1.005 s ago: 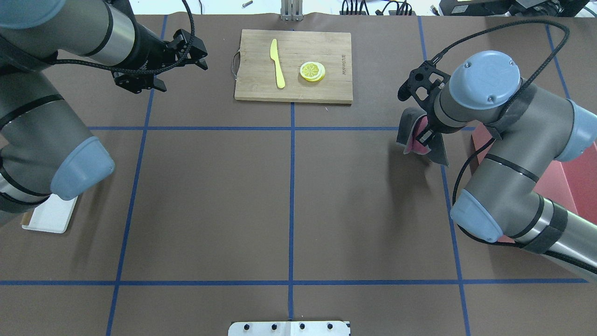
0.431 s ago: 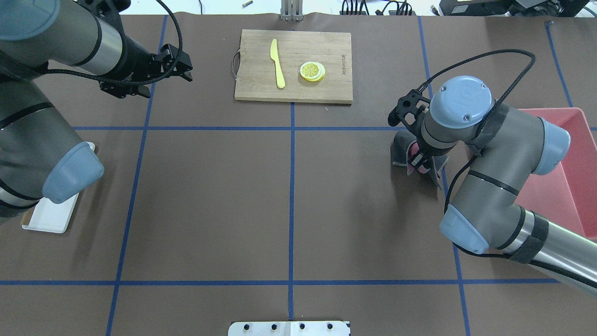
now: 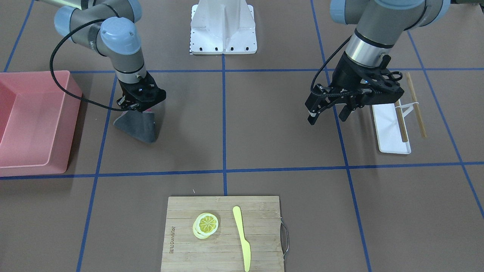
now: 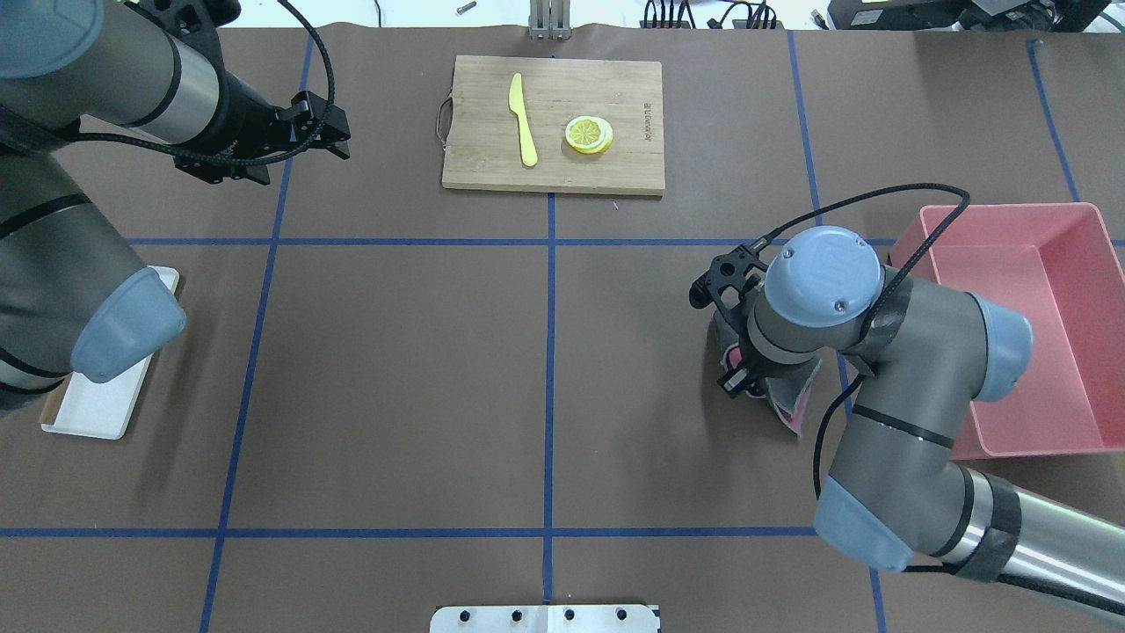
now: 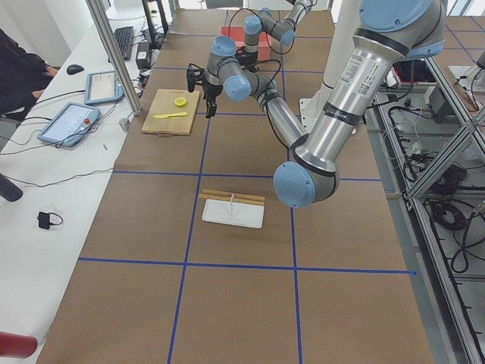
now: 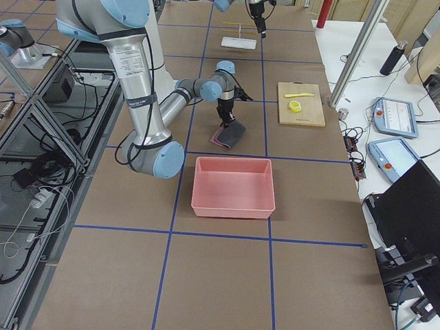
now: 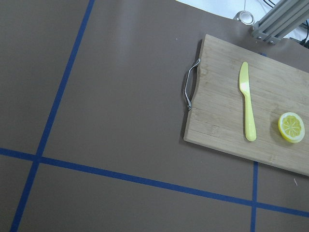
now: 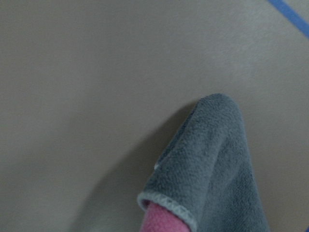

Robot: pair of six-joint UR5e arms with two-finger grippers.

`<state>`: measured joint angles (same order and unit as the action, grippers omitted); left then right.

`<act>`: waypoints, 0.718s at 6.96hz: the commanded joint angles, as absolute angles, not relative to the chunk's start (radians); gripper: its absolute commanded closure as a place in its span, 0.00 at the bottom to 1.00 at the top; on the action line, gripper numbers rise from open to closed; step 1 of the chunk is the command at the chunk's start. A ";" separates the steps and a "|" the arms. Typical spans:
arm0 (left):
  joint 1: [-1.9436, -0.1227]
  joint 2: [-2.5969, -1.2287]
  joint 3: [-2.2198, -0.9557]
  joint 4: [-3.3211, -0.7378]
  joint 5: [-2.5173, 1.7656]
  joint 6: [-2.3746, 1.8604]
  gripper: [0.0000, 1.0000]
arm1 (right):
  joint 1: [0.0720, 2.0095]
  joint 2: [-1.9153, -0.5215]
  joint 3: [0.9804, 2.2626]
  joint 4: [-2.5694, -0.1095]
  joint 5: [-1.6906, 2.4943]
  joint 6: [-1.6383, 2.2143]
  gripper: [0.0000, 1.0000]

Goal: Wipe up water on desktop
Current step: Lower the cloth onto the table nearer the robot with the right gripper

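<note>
On the tabletop (image 4: 395,369), a cutting board (image 4: 479,132) lies mid-table on the side away from the robot. It carries a knife (image 4: 525,123), with lemon slices (image 4: 589,134) to the knife's right. A bin (image 4: 1011,209) sits at the robot's right, and a cloth (image 3: 138,126) rests just inward of it. A tray (image 3: 385,124) lies at the robot's left, with two joined wooden bars raised above it.

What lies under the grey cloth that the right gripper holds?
The grey cloth hangs from the right gripper onto the desktop. Bare desktop shows around it; the patch beneath is covered, so any water there cannot be seen.

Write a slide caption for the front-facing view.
Right gripper holds a grey cloth on the desktop; left gripper hangs open.
</note>
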<state>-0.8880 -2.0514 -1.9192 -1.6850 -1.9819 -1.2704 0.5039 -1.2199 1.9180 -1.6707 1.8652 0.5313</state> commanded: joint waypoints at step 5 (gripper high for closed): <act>-0.900 -2.042 -1.899 -1.686 -1.977 -1.270 0.02 | 0.330 -1.223 2.119 -1.703 1.960 0.798 1.00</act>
